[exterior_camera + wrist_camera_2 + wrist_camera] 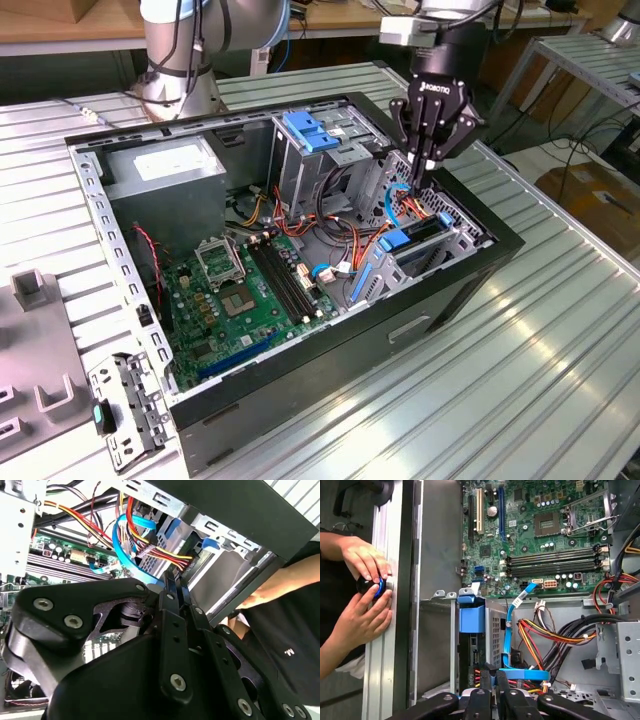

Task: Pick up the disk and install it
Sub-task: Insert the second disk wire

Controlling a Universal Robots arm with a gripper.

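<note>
The disk (420, 236), a dark slab in a bright blue carrier frame, sits in the drive bay at the side of the open computer case (300, 380) nearer the exterior view's right. In the first wrist view the disk's blue frame (471, 618) stands on edge in the bay. My gripper (420, 168) hangs just above the bay, over the disk's cable end, shut with something thin between its fingers. Its tips (493, 672) sit among the coloured wires, close to the disk but apart from it. The black fingers (172, 587) lie almost together.
A thin blue cable (508, 630) and red-yellow wires (160, 555) crowd the bay. A ribbed blue clip on a grey cage (310, 130) stands behind. The green motherboard (240, 290) lies in the case. A person's hands (365, 595) hold a black knob at the case's edge.
</note>
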